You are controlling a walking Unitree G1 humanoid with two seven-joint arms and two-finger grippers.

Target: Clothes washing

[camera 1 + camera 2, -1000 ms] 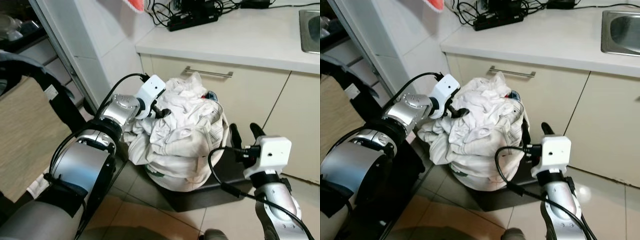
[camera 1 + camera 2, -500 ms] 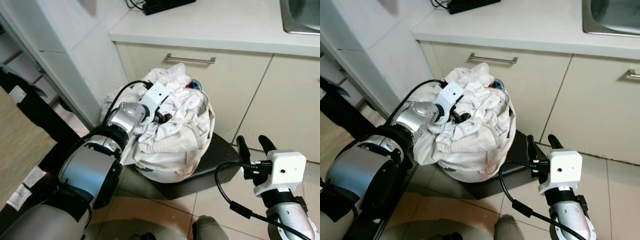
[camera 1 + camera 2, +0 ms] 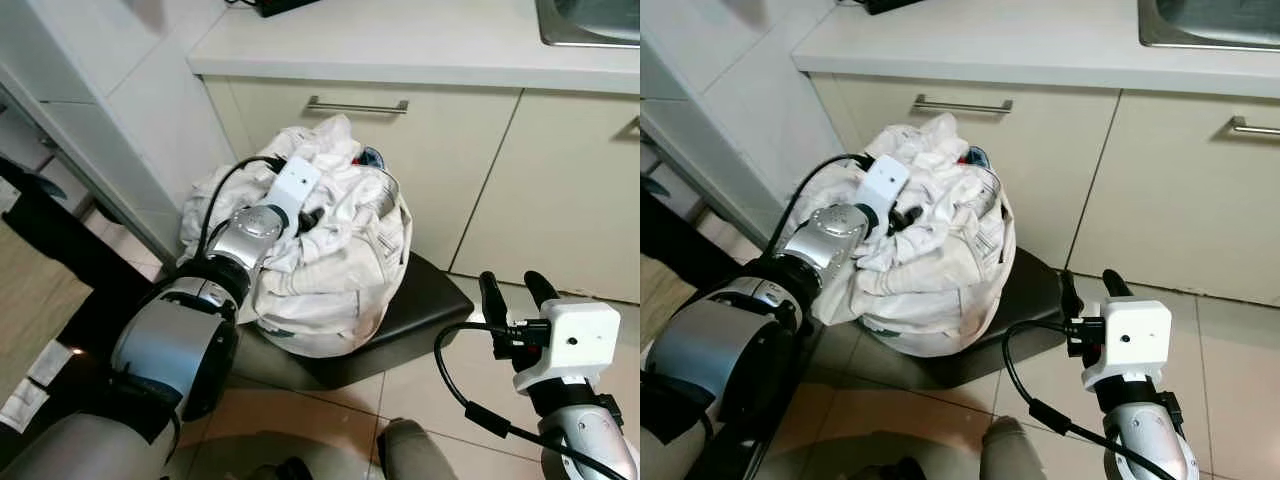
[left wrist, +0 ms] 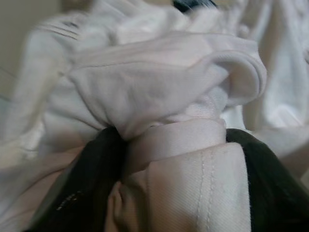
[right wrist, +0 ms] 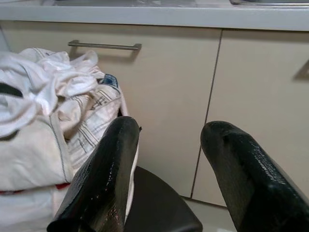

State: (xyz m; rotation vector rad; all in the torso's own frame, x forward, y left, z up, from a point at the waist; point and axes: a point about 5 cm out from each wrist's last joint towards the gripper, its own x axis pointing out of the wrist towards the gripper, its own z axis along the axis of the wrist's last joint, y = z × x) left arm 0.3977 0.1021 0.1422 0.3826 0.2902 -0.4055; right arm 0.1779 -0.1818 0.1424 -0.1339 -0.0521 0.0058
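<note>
A heaped bundle of white laundry [image 3: 330, 260] is sitting on a low black stool [image 3: 430, 300] on the tiled kitchen floor [image 3: 440, 400], just in front of cream cabinet doors [image 3: 470, 180] and below a pale countertop [image 3: 400, 40]. A metal drawer handle [image 3: 357, 105] is running across the cabinet front right behind the pile, and the corner of a steel sink [image 3: 590, 10] is showing at the far right of the counter.

The left gripper [image 3: 312, 217] is reaching across into the top of the pile, its fingers buried in the folds. In the left wrist view, both black fingers [image 4: 91, 183] are spread wide around a thick roll of white cloth [image 4: 183, 164], with more crumpled white fabric bunching just beyond the tips. A scrap of blue fabric [image 3: 372, 157] is peeking out at the far side of the heap, near the cabinet.

The right gripper [image 3: 518, 292] is hovering near and to the right of the stool, well apart from the laundry. Its two black fingers [image 5: 101, 179] are standing spread with a clear gap between them, holding nothing and pointing toward the cabinet doors. A black cable [image 3: 470, 400] is looping from the right wrist's white camera housing [image 3: 575, 335] down along the arm.
</note>
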